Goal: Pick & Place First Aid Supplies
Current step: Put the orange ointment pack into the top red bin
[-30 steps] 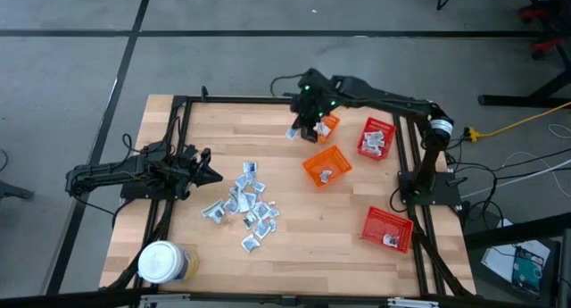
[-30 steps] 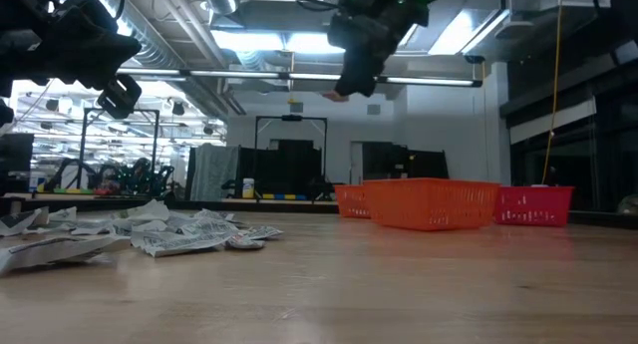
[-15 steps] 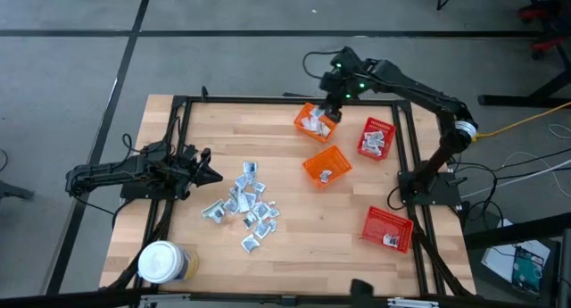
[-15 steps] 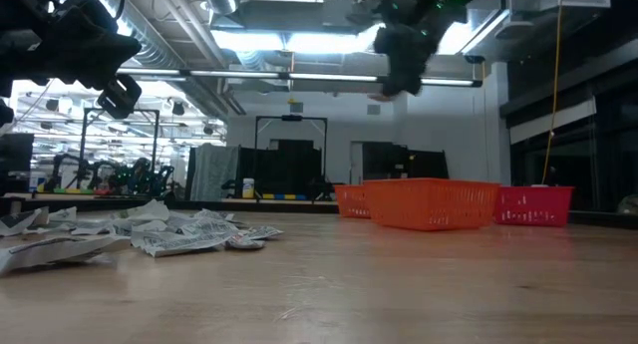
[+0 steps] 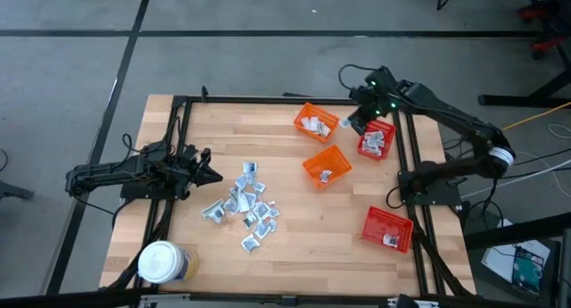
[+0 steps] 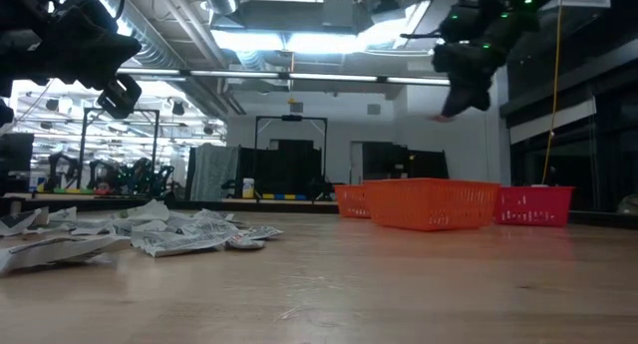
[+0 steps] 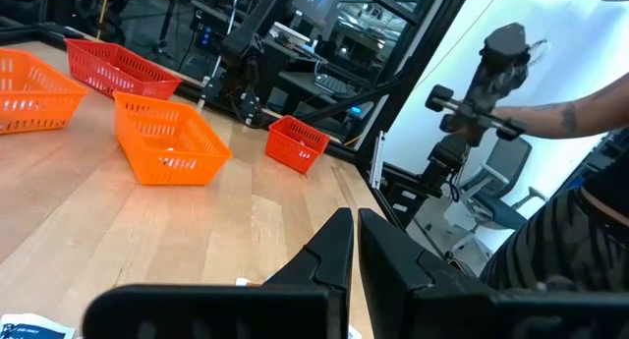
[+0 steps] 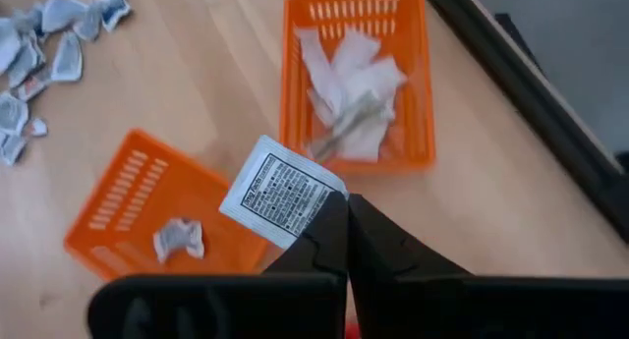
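Pale butcher-block planks make up the bench (image 5: 294, 210), framed by black metal rails, with grey floor around it. Most of the first aid supplies lie as a loose heap of sachets (image 5: 243, 205) left of centre: small flat squares, silvery-white and crinkled like foil, with flecks of blue and red print. One more sachet (image 8: 283, 191) is pinched by a corner in the right tool (image 8: 346, 219), its dark fingers pressed together on it; this one is a white square with a sealed border and a block of fine black print on its face. In the high view the right tool (image 5: 358, 122) hangs at about 2 o'clock over the bench, between an orange mesh basket (image 5: 316, 123) holding several white packets and a red mesh basket (image 5: 376, 137) that also holds some. A second orange basket (image 5: 326, 165), rectangular plastic lattice with slotted walls, sits just toward the centre from them with one crumpled sachet inside. Another red basket (image 5: 389, 228) lies at 4 o'clock, well apart, with a packet in its corner. A round jar with a white lid (image 5: 163, 262) stands at 7 o'clock. The left tool (image 5: 207, 171) waits at 9 o'clock near the heap, its two tapered fingers close together with a thin slit between them.
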`<action>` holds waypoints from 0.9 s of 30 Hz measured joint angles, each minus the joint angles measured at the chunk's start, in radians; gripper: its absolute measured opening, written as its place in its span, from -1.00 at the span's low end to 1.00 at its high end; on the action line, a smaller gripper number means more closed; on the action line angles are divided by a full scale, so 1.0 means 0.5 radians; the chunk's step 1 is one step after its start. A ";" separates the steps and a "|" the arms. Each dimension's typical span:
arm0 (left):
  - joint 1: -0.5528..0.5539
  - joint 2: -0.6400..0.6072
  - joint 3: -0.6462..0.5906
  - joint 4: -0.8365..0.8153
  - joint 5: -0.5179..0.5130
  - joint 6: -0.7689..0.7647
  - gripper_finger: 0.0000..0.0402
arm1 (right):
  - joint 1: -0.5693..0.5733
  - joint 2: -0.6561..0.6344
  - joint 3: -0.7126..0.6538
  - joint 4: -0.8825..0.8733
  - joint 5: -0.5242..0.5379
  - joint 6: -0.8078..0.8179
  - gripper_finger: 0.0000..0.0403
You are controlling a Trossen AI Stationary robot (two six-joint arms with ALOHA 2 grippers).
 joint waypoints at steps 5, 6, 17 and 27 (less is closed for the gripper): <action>0.000 0.000 0.001 0.000 0.001 0.000 -0.92 | -0.069 -0.240 -0.225 -0.023 0.003 -0.009 -0.99; 0.000 0.001 0.001 0.000 0.000 0.000 -0.92 | -0.085 -0.283 -0.269 -0.028 0.003 -0.009 -0.99; 0.000 0.000 0.000 0.000 0.000 0.000 -0.92 | -0.237 -0.577 -0.625 -0.341 0.181 -0.117 -0.99; 0.000 0.000 0.000 0.000 0.000 0.000 -0.92 | -0.335 -0.597 -0.652 -0.344 0.234 -0.119 -0.99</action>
